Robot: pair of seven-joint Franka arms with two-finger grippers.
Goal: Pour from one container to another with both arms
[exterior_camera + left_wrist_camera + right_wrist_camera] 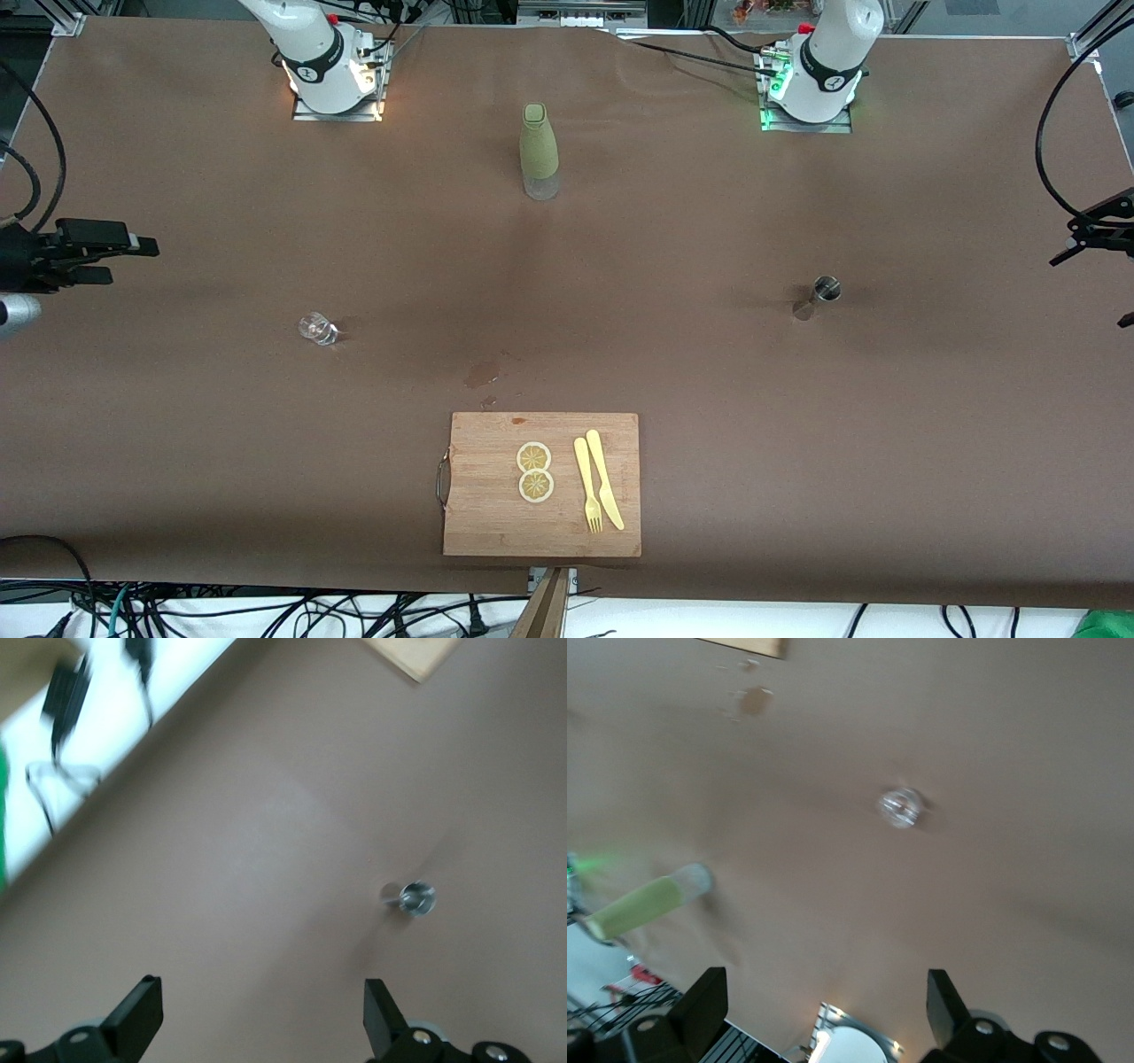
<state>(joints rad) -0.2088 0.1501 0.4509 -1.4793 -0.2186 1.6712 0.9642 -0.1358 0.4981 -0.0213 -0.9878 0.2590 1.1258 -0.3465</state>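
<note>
Both grippers hold nothing, jaws spread wide: the right gripper (133, 244) hangs at the left edge of the front view, the left gripper (1076, 239) at its right edge. On the tabletop (709, 399), a green bottle (538, 151) stands upper centre, a small glass (317, 329) at left of centre and a metal jigger (819, 295) at right of centre. A cutting board (496, 523) at lower centre carries two lemon slices (534, 471), a fork (586, 485) and a knife (604, 478).

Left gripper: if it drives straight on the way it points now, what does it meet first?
Probably bare table. The left gripper is open and aimed down at brown cloth; the small metal cup stands off to one side of that line, though depth is unclear.
</note>
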